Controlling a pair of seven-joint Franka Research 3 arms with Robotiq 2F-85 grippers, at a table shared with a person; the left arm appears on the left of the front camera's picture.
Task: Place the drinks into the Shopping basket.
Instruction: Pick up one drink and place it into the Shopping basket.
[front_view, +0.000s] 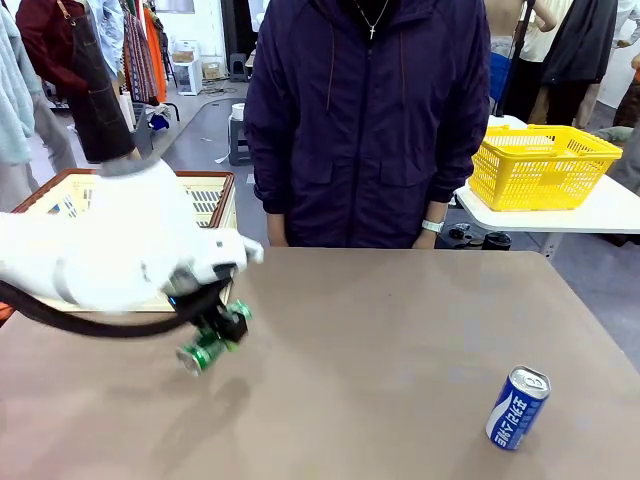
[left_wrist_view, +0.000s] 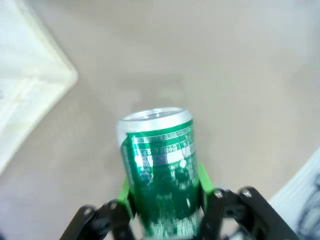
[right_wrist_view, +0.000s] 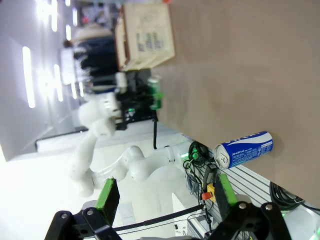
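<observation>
1. The left gripper (front_view: 217, 336) is pinching a green drink can (front_view: 203, 352) over the near-left part of the brown table (front_view: 400, 330). Its green pads (left_wrist_view: 125, 192) press on opposite sides of the can's body.
2. In the left wrist view, the can's silver top points up towards the camera, away from the tabletop.
3. In the front view, the can is tilted with its bottom towards the near left. It seems to hang just clear of the table, though the blur makes this uncertain.
4. The cream-white shopping basket (front_view: 212, 196), with its dark brown rim, stands at the far-left edge of the table, just behind the left arm.
5. A blue drink can (front_view: 518, 407) stands upright at the near right of the table, well apart from the green one.
6. The right gripper (right_wrist_view: 165, 192) has its fingers (right_wrist_view: 107, 195) spread wide, with nothing between them.
7. A person (front_view: 370, 120) in a dark jacket stands at the far side.
8. A yellow mesh basket (front_view: 540, 165) sits on a separate white table at the far right.
</observation>
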